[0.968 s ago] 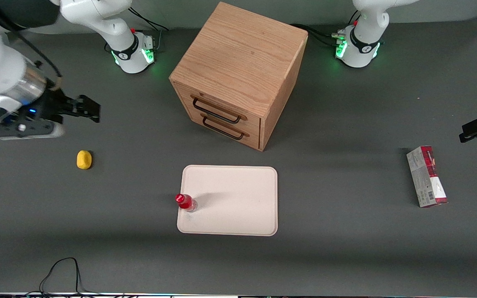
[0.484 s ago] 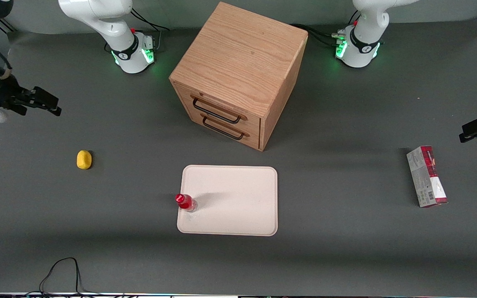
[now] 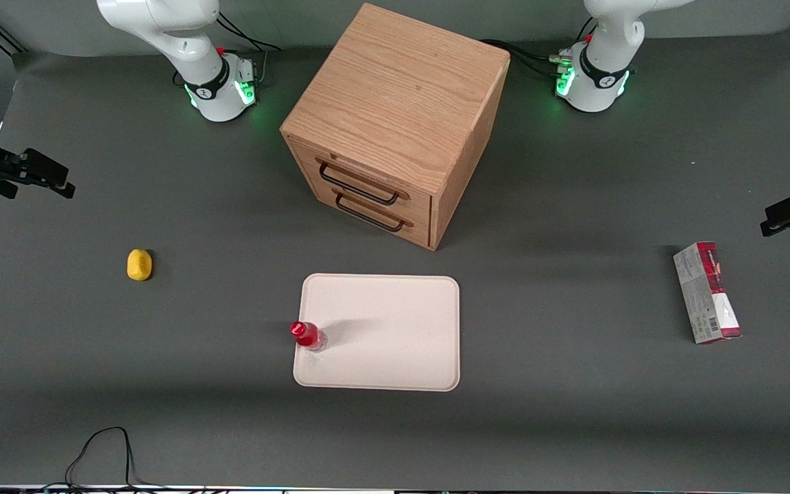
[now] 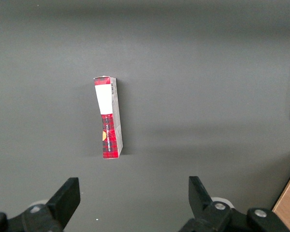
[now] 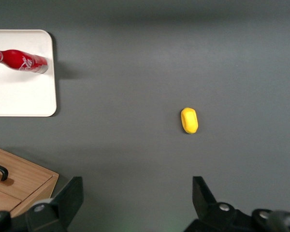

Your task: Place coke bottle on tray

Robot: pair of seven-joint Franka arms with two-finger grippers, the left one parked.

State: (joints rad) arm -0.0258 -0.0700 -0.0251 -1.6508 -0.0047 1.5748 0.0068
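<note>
The small red coke bottle (image 3: pixel 307 335) stands upright on the cream-white tray (image 3: pixel 395 329), at the tray's edge toward the working arm's end. In the right wrist view the bottle (image 5: pixel 20 61) stands on the tray (image 5: pixel 19 96) near its rim. My right gripper (image 3: pixel 49 177) is high at the working arm's end of the table, far from the tray and farther from the front camera than the lemon. It is open and empty, with its fingers (image 5: pixel 70 195) wide apart over bare table.
A yellow lemon (image 3: pixel 138 265) lies on the table between my gripper and the tray; it also shows in the right wrist view (image 5: pixel 189 120). A wooden drawer cabinet (image 3: pixel 395 123) stands farther from the front camera than the tray. A red-and-grey carton box (image 3: pixel 706 292) lies toward the parked arm's end.
My right gripper has drawn away from the tray toward the working arm's end of the table, open and empty. The bottle stays still on the tray.
</note>
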